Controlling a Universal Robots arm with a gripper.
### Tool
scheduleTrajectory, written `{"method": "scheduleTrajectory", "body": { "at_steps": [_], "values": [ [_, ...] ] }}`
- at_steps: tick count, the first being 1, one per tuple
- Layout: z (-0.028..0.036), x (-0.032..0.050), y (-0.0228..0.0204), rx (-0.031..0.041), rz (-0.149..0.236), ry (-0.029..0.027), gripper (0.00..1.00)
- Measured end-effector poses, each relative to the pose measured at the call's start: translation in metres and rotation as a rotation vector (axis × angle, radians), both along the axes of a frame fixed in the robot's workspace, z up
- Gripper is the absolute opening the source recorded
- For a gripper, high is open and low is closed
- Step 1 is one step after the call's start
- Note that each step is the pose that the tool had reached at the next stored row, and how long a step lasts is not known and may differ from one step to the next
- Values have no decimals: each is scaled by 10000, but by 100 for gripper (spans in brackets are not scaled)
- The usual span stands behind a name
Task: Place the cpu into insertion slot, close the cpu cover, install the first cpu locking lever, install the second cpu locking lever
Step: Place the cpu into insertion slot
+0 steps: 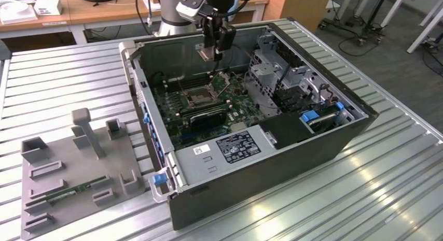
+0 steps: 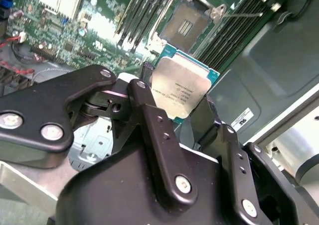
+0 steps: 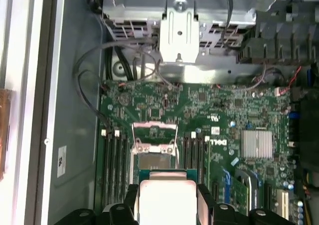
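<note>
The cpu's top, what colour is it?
The cpu is dull silvery, green-edged; clearest in the second wrist view.

cpu (image 3: 167, 202): cut off by pic edge, first wrist view | insertion slot (image 3: 154, 161): partly hid by cpu

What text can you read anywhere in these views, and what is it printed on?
Only "DELL" reads clearly enough to quote.
cpu, held in the gripper: printed lines on its metal top, blurred.
Power supply label: dense print, too small.
White case-wall sticker: too small.
Motherboard: white "DELL"; other markings too small.
</note>
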State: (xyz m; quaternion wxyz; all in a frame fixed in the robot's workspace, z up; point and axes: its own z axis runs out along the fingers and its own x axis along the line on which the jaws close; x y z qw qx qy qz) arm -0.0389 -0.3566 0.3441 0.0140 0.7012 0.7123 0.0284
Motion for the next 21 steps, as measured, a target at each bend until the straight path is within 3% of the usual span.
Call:
{"method": "scheduleTrajectory", "body": {
  "at_steps": [1, 6, 10, 21],
  "values": [
    [-1, 0, 0, 1, 0, 109, 55],
    [0, 0, 0, -1, 0, 168, 55],
    [-25, -4, 0, 0, 0, 172, 55],
    [-215, -19, 0, 0, -6, 171, 55]
  ]
}}
